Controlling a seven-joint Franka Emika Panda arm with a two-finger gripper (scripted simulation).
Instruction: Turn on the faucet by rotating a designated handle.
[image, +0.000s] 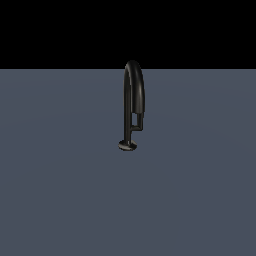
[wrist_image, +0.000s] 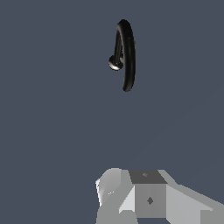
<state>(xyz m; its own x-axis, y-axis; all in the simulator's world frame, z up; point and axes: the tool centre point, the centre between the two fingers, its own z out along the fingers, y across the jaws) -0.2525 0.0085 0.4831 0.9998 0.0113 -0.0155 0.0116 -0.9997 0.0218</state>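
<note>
The faucet is a glossy black tap standing upright on the grey floor, with a tall arched spout and a small round foot disc. The handle is a short thin black rod branching off the stem low down, on the exterior view's right, under the spout's end. In the wrist view the faucet appears from above and far off. I cannot make out the handle there. Grey and white parts of my gripper show at that picture's edge, well apart from the faucet. Its fingers are not clear enough to read. The exterior view shows no arm.
A flat grey-blue surface spreads all around the faucet, with a black background behind it. Nothing else stands on it.
</note>
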